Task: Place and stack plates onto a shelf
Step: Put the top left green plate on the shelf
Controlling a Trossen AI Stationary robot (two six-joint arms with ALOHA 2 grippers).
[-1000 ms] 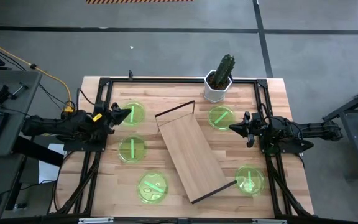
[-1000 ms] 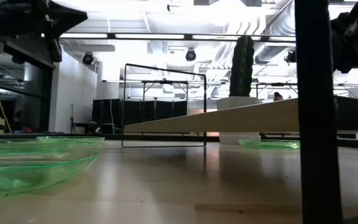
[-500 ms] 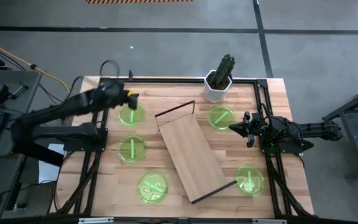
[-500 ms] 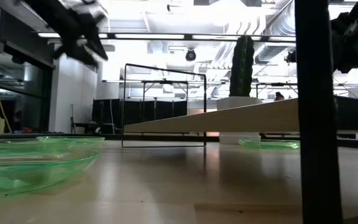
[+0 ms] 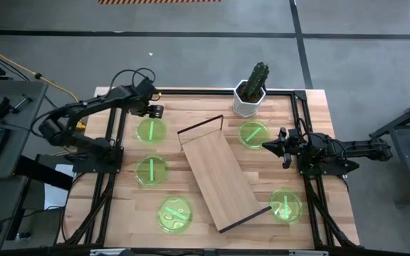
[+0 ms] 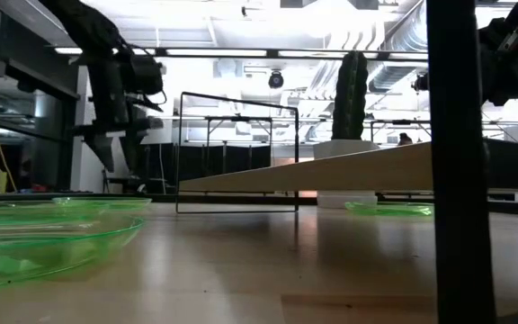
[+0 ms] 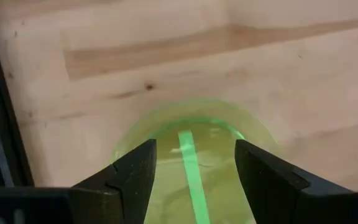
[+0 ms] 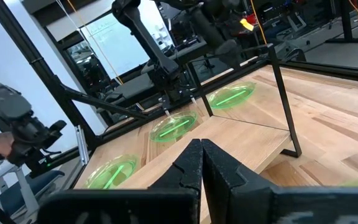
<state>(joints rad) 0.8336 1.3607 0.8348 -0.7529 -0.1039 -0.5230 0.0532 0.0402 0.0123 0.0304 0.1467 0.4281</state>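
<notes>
Five green plates lie flat on the table: far left (image 5: 150,131), left middle (image 5: 151,171), near left (image 5: 174,215), far right (image 5: 253,134) and near right (image 5: 286,206). The light-wood shelf (image 5: 218,173) lies slantwise across the table's middle. My left gripper (image 5: 153,112) hangs open over the far rim of the far-left plate (image 7: 191,146), fingers pointing down. In the low view the left gripper (image 6: 126,162) ends a little above the plates. My right gripper (image 5: 265,146) waits shut beside the far-right plate; its wrist view shows the fingers of the right gripper (image 8: 201,163) together.
A white pot with a cactus (image 5: 250,94) stands at the far edge, directly beyond the far-right plate. A dark frame (image 5: 112,163) runs along the table's left and right sides. Bare wood shows between the left plates and the shelf.
My left arm has come down from its rest at the table's left edge and swung toward the far edge. Its gripper has tipped to point down over the far-left plate and has opened. No plate has moved.
</notes>
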